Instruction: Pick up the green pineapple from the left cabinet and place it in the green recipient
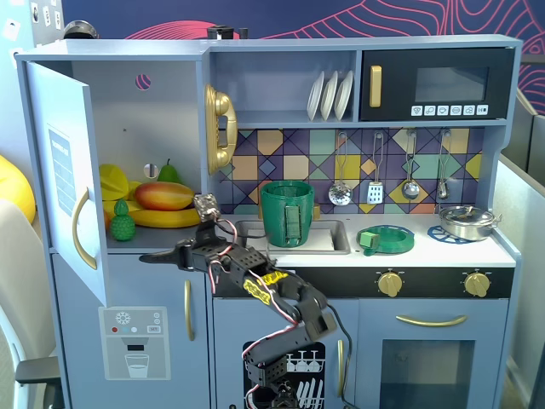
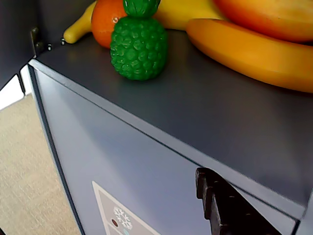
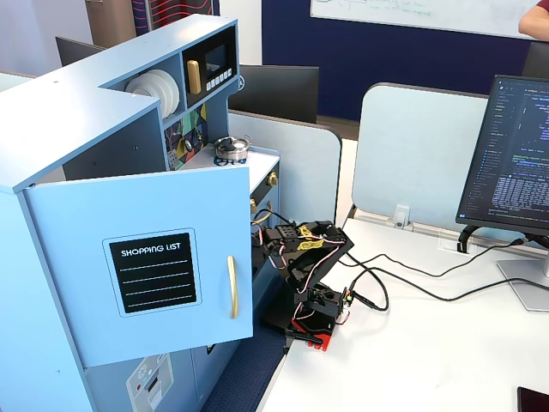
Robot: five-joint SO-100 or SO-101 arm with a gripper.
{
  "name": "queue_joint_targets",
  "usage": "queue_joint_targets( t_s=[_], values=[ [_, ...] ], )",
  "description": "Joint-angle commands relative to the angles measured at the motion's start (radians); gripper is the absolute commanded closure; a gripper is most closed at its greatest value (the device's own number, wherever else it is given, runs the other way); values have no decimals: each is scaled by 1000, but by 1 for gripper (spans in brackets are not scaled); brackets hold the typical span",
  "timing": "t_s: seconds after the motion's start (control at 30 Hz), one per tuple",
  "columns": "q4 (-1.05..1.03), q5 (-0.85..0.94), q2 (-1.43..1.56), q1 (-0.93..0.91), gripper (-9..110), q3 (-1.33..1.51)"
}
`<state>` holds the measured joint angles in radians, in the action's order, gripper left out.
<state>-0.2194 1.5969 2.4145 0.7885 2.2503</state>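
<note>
In a fixed view, one green pineapple (image 1: 123,222) is standing in the left cabinet (image 1: 153,111) beside a mango (image 1: 163,195) and banana (image 1: 166,218) — the gripper (image 1: 152,257) is hovering below, its opening unclear

Wrist view: the pineapple (image 2: 139,46) is sitting upright, one orange (image 2: 106,20) touching behind

Bright, even room light falls on both fixed views — shadows stay soft and faint. Through my wrist camera the green pineapple (image 2: 139,48) shows crisp with small glints, while my dark finger (image 2: 230,208) at the bottom edge blurs slightly.
</note>
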Motion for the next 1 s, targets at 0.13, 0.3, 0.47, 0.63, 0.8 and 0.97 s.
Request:
queue_joint_targets(
  t_s=[0.13,0.3,0.47,0.63,0.8,0.97],
  values=[
    [110,9,-201,-9,48,-244],
    [184,15,-319,-18,46,-337],
    [204,37,-440,-31,46,-449],
    [238,52,-560,-38,46,-558],
    [261,61,-650,-38,46,-638],
    [313,72,-738,-37,46,-698]
  ],
)
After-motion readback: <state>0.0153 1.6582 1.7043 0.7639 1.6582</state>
